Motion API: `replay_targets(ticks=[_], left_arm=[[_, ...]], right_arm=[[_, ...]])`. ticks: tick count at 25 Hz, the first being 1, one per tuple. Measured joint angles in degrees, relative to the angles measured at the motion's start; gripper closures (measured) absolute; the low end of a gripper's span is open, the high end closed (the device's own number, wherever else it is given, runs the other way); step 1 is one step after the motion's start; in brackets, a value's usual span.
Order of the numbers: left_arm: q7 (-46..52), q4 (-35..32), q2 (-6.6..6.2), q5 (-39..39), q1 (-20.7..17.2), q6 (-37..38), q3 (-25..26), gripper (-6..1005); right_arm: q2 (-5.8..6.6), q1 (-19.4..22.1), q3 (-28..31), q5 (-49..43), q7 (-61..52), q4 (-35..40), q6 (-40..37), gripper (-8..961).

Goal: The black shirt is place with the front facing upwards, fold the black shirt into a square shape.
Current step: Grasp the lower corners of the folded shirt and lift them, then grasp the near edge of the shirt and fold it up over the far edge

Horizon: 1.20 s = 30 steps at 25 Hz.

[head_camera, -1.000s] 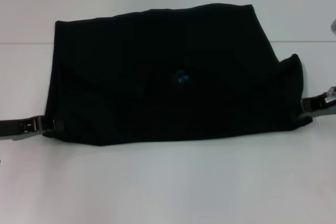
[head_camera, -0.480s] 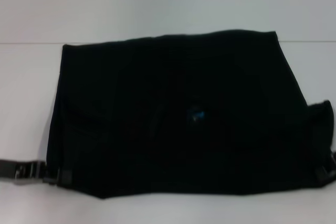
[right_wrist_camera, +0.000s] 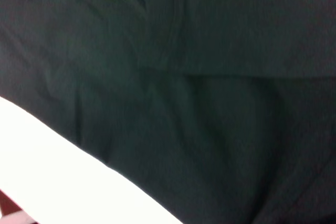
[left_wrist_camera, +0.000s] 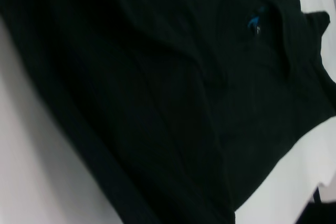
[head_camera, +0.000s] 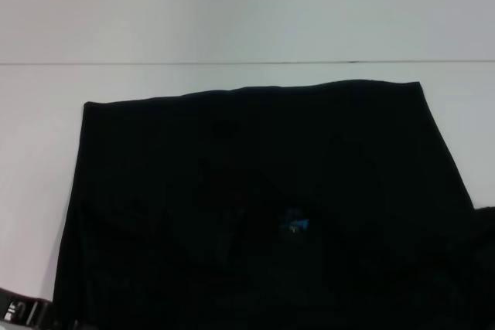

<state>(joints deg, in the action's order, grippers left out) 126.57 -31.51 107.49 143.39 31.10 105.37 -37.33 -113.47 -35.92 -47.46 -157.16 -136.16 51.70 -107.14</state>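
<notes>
Across the white bench (head_camera: 232,28) from about 9 to 3 o'clock in my head view lay the black shirt (head_camera: 255,191), its far hem straight and the blue-marked neck label (head_camera: 294,222) facing up near the middle. At 8 o'clock I saw the left gripper (head_camera: 27,313) beside the shirt's near left corner; I could not tell how its fingers stood. My right wrist view showed only creased black cloth and bench.

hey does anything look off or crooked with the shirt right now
Nothing damaged. The black shirt sits slightly askew: its far edge slopes, and a bit bulges out at its right side. The left end effector is at its near left corner.
</notes>
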Motion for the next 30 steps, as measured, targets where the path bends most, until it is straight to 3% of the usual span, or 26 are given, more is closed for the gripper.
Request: replay_targets(ticks=[5,9,14,19,22,25,29,30], left_arm=[[-0.4,0.0,0.09,0.2,0.8,0.2,0.6,905],[-0.6,0.0,-0.05,-0.7,2.6,-0.9,4.6,903],[-0.6,0.0,-0.58,-2.9,4.8,-4.9,14.1,901],[-0.7,0.5,-0.7,-8.9,4.9,-13.5,21.3,900],[-2.5,1.9,0.73,-15.3,4.1,-22.0,24.6,898],[-6.1,4.2,2.5,-19.4,3.9,-30.5,24.9,897],[-11.3,5.2,5.85,-22.0,4.2,-39.1,25.0,896],[-12.8,5.2,6.86,-22.9,4.3,-40.9,24.9,895]], right_arm=[[-0.1,0.4,0.5,0.8,1.5,-0.2,0.4,902],[0.29,-1.1,4.5,3.4,4.7,-1.9,0.7,902],[3.38,-3.7,15.6,9.5,6.2,-6.3,2.5,902],[5.28,-4.0,22.8,17.9,4.0,-11.2,13.2,902],[5.53,-3.6,23.8,24.4,4.1,-16.5,24.1,902],[4.2,-3.6,23.6,31.3,7.4,-22.7,36.5,901],[0.22,-4.0,23.6,39.2,14.9,-26.1,48.8,901],[-1.3,-4.1,23.6,41.4,17.2,-26.1,51.5,901]])
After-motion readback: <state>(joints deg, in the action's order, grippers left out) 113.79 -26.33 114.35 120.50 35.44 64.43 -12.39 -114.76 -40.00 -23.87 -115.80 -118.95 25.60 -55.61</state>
